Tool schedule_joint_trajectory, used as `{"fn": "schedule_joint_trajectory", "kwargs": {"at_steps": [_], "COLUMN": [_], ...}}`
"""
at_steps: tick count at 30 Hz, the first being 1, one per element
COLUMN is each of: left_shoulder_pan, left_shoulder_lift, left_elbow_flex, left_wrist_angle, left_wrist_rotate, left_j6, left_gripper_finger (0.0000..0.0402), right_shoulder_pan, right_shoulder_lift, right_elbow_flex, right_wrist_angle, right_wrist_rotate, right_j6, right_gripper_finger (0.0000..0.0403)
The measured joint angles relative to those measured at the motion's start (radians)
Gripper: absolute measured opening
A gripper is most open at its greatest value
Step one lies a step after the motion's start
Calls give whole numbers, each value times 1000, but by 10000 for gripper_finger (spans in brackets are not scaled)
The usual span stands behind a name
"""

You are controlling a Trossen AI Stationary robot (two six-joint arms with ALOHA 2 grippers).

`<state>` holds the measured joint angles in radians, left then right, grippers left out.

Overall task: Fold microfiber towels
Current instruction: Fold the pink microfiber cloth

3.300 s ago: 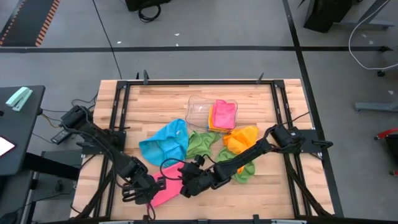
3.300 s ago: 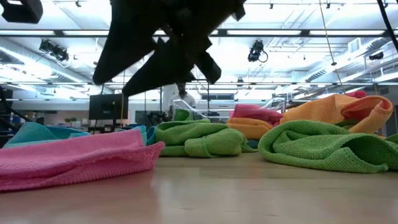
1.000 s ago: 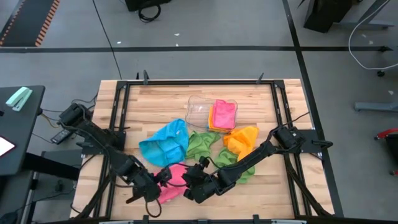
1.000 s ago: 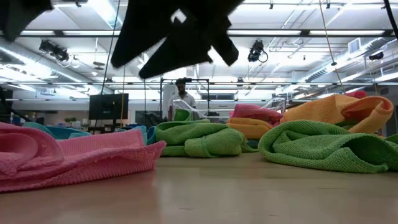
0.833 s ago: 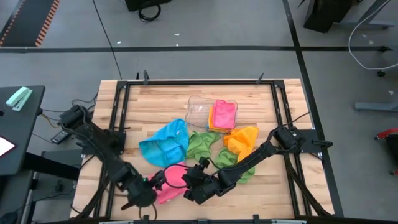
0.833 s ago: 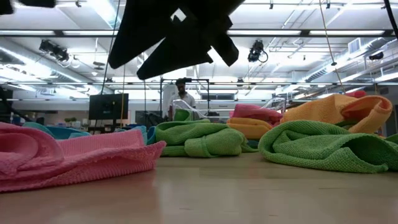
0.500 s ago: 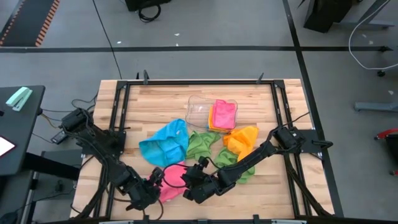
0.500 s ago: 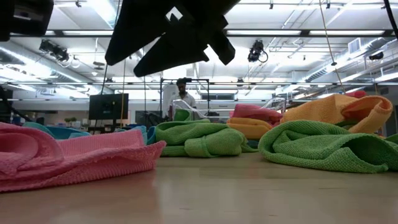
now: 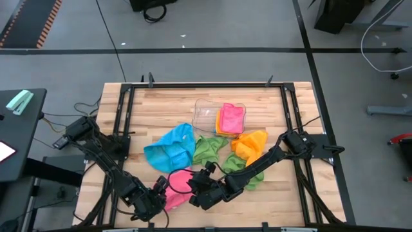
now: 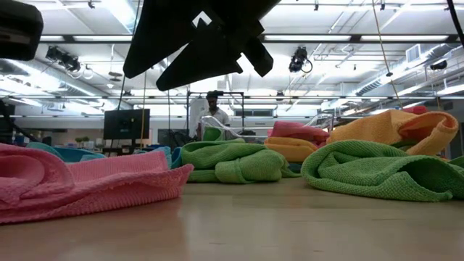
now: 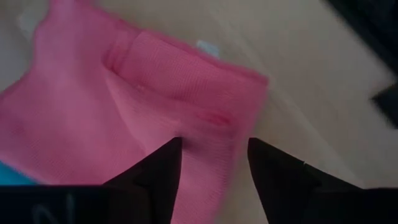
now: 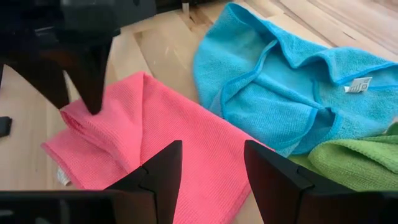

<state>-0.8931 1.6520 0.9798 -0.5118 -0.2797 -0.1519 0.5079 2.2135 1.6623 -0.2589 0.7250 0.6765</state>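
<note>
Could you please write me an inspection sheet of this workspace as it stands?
Surface: wooden table, bare at the far edge.
Job's things: pink towel partly folded; blue towel, green towels and orange towel crumpled.
Clutter: clear tray holding folded towels.
Grippers: left tool open at the pink towel's edge; right tool open above it.
Cables: bundles along both arms.
Surroundings: person standing far behind.

Partly folded pink microfiber towel (image 9: 179, 189) at table's front, crumpled blue towel (image 9: 170, 147) behind it, rumpled green towels (image 9: 209, 148) and orange towel (image 9: 250, 143) alongside
</note>
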Motion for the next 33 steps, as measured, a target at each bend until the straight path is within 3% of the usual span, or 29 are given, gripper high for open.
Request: {"fn": "schedule_joint_trajectory", "kwargs": {"at_steps": [7,22,25,33], "left_shoulder_pan": [1,-3,2,77], "left_shoulder_lift": [-1,-5,-25,-56], "left_elbow_flex": [1,1,1,1], "left_wrist_angle": [7,-3,-20,-65], "left_wrist_rotate": [-32,-31,-31,-31], "left_j6": [-10,-50,-46,34], "left_gripper_finger": [151,13,9,48], "right_shoulder_pan": [0,0,0,0], "right_shoulder_lift": [0,0,0,0], "right_elbow_flex": [0,0,0,0], "right_wrist_angle": [-1,-1,-1,5], "right_wrist_rotate": [0,0,0,0], "right_j6": [0,0,1,5], "right_gripper_finger": [182,182,182,182]}}
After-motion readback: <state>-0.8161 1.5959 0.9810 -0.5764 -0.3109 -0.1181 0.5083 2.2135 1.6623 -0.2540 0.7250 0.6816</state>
